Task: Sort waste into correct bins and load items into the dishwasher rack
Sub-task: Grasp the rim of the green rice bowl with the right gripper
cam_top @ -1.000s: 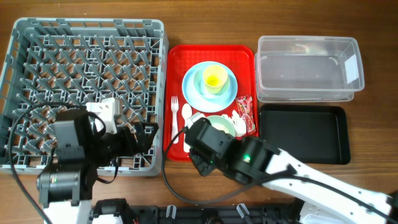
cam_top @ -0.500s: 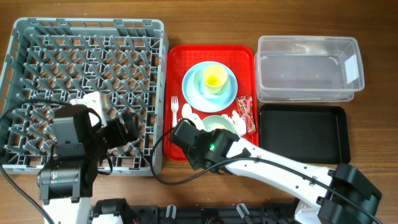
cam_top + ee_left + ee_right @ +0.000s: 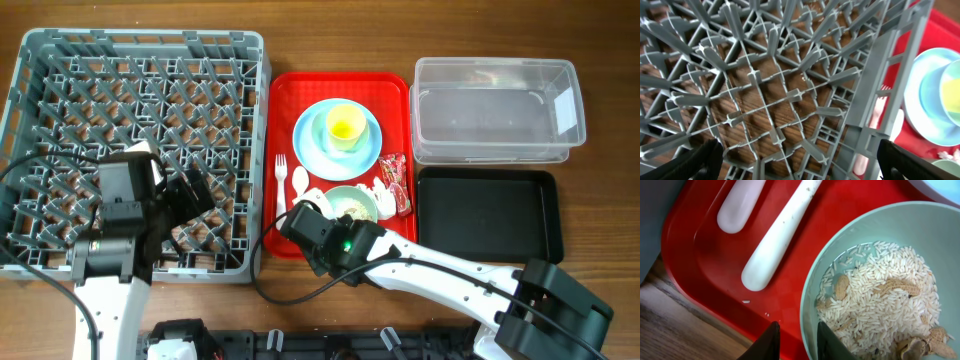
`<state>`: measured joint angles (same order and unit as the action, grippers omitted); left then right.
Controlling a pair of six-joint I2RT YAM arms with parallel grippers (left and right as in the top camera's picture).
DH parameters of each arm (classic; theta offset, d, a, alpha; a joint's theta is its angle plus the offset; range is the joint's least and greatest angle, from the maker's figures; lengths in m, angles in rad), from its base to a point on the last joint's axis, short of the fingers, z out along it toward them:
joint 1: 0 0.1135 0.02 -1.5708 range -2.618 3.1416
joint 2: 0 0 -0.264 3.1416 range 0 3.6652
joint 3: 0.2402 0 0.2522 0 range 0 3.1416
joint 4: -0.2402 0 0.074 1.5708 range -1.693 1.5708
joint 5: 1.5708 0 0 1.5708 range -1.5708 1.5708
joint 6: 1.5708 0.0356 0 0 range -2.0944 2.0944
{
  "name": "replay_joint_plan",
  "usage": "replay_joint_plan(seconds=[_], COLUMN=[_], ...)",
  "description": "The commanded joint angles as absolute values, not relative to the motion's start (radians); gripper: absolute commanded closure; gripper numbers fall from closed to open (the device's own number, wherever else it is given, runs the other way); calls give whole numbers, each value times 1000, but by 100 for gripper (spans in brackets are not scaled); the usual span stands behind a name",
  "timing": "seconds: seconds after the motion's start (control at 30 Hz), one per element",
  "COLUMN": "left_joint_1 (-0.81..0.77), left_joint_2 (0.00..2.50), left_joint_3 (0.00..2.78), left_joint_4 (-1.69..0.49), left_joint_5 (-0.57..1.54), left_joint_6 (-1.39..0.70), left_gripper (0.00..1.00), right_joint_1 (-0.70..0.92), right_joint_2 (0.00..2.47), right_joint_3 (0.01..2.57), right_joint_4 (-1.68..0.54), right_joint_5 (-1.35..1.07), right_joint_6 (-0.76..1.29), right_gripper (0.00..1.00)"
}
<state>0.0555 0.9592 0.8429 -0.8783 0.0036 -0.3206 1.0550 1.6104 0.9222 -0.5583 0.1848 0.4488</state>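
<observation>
**Bowl grasp.** The bowl sits at the near edge of the red tray and holds rice and peanut shells. The right claw straddles its near rim, one finger inside and one outside; whether it pinches cannot be told. The bowl is probably light, stiff and smooth, so grip the rim firmly and keep it level, or the loose scraps will spill. Two white cutlery handles lie just beside it, and the plate is behind. The left claw, spread wide and empty, hangs over the rack.
</observation>
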Motion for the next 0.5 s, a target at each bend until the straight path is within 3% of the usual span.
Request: replay_joint_plan(seconds=[0.0,0.13,0.23,0.47], left_joint_1=[65,65,65,65], left_joint_2=[1017,1059,1050,979], left_joint_3=[855,855,855,855], left_joint_4=[-879,-879,-866,-856], left_joint_5=[-13,-12,-12,29], left_joint_6=[-330,-330,-330,-330], left_gripper=[0,0,0,0], right_joint_1=[1050,1050,1050,1046], right_joint_2=[1620,1628,1641,1648], right_joint_3=[921,921,921,920], right_joint_4=[-543,-506,-494,-488], right_joint_5=[210,210,211,211], right_joint_6=[419,336,336,337], right_gripper=[74,75,84,85])
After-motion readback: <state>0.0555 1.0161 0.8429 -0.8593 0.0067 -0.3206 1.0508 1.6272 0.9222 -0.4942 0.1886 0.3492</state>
